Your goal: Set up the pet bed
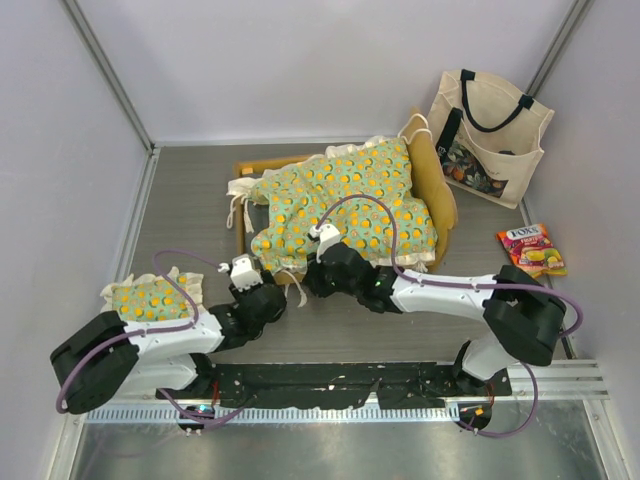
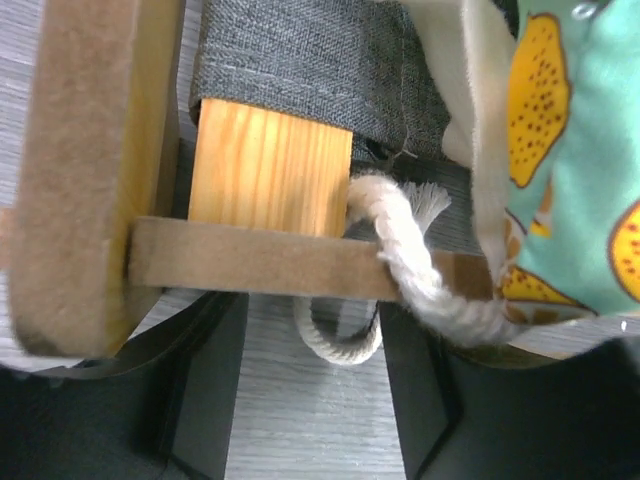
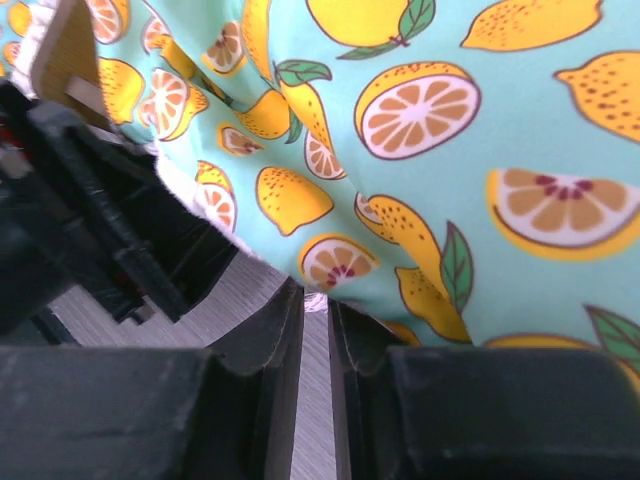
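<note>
Most of the bed (image 1: 443, 200) lies hidden under its cushion (image 1: 345, 195); only the headboard and parts of the back, left and front rails show. It sits mid-frame on the tabletop (image 1: 185, 200), cushion green, orange-printed, skewed. Left pincer (image 2: 310, 330) stands wide, straddling a rope tie (image 2: 410, 265) at the bed's lower-left corner. Right pincer (image 3: 315, 300) is narrow at the cushion's lower edge; grip unclear.

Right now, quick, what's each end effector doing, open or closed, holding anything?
Left end effector: open, a cord tie hanging loose between the jaws, not gripped.
Right end effector: nearly shut, apparently pinching the cushion edge.
</note>
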You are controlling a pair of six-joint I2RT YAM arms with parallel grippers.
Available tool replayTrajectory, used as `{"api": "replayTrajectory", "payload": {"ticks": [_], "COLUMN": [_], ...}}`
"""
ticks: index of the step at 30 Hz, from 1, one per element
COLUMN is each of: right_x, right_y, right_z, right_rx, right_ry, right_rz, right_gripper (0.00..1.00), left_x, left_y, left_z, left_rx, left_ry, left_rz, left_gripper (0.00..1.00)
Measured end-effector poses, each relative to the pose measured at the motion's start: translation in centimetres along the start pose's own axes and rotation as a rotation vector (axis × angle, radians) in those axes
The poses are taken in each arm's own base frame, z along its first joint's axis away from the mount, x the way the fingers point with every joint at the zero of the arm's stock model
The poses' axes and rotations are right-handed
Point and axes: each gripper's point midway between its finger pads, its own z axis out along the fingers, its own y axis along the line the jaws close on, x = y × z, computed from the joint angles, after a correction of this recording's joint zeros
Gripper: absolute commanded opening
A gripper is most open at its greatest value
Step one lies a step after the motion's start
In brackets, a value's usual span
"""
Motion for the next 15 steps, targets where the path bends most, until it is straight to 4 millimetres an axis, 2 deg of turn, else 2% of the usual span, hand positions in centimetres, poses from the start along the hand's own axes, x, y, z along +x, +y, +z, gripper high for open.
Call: {"api": "replayTrajectory", "payload": {"ticks": [3, 4, 5, 6, 7, 8, 12, 15], "right_x": [-0.6, -0.7, -0.7, -0.6, -0.4, -0.2, 1.3, 2.4], "right_y": [0.3, 0.4, 0.4, 0.5, 0.5, 0.5, 0.7, 0.8], "right_z": [-0.7, -0.9, -1.1, -1.3, -1.6, -1.8, -2.7, -3.1], "right_rx": [-0.016, -0.021, -0.027, -0.032, -0.040, -0.047, -0.080, -0.096], "right_ry": [-0.022, -0.029, -0.032, -0.035, -0.034, -0.034, -0.010, 0.006], "right_rz": [0.008, 0.014, 0.021, 0.028, 0.035, 0.049, 0.102, 0.132], "right_gripper": [0.21, 0.21, 0.23, 0.30, 0.34, 0.36, 0.53, 0.59], "left_x": [-0.2, -0.2, -0.1, 0.0, 0.1, 0.2, 1.0, 1.8], "left_y": [-0.1, -0.2, -0.4, -0.6, -0.8, -1.0, -2.1, -2.9], "left_z": [0.7, 0.9, 1.1, 1.3, 1.5, 1.6, 1.1, -0.1], "left_rx": [-0.013, -0.017, -0.018, -0.017, -0.018, -0.016, 0.018, 0.063], "left_ry": [-0.036, -0.048, -0.057, -0.061, -0.065, -0.067, -0.050, -0.018], "left_rz": [-0.010, -0.010, -0.015, -0.022, -0.021, -0.019, -0.001, 0.020], "left_gripper": [0.38, 0.28, 0.22, 0.16, 0.05, 0.01, 0.00, 0.00]}}
